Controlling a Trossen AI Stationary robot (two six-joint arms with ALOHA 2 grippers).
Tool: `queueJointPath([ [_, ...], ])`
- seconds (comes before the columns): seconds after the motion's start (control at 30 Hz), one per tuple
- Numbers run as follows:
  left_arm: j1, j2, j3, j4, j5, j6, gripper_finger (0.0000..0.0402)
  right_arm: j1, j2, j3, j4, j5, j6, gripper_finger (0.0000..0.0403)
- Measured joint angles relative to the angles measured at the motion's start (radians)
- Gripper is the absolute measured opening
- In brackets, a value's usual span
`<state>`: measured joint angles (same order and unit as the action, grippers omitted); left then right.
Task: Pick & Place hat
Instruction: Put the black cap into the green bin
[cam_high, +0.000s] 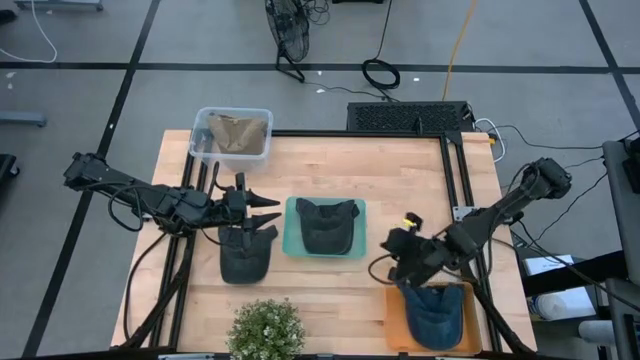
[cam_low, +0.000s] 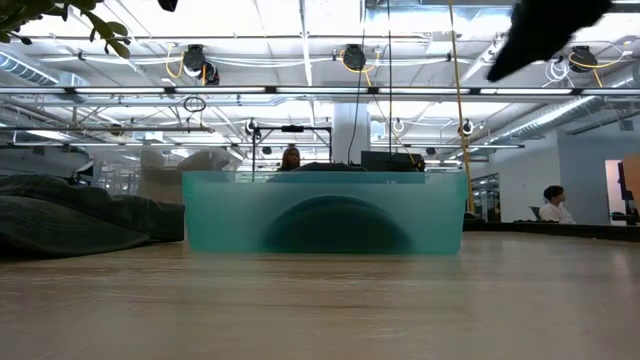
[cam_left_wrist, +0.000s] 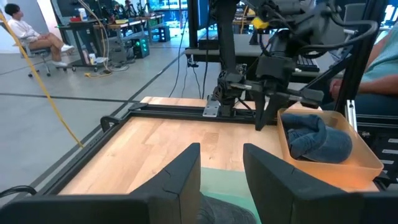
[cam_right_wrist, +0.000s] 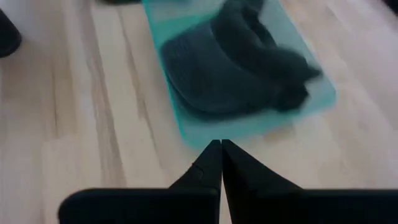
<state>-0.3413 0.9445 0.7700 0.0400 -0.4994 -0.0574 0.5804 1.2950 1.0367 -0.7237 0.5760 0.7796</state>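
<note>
Soft dark hat beside the teal tray

Fabric this limp should fold, so I'd pinch the stiffer brim. My left gripper (cam_high: 268, 209) hangs half-open above the hat (cam_high: 245, 254), just beside the teal tray (cam_high: 292, 247); my right gripper (cam_high: 397, 244) is moving, closed, empty.

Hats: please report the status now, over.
Left end effector open, above dark hat on table. Right end effector shut, empty, near orange tray holding blue hat. Teal tray holds another dark hat. Nothing in the way.

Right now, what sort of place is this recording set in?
Likely an open-plan robotics lab or workshop: exposed ceiling trusses, workbenches crowded with equipment, cables trailing over the floor, and a seated person in the background.
</note>
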Motion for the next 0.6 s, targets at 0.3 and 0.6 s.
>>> queueJointPath([
  [0.3,0.030,0.012,0.000,-0.015,-0.002,-0.037,0.0131,-0.256,0.028,-0.003,0.158,-0.285,-0.394,0.0000],
  [0.6,0.008,0.064,-0.005,-0.067,0.036,-0.164,0.0131,-0.406,-0.012,-0.002,0.202,-0.293,-0.693,0.0000],
])
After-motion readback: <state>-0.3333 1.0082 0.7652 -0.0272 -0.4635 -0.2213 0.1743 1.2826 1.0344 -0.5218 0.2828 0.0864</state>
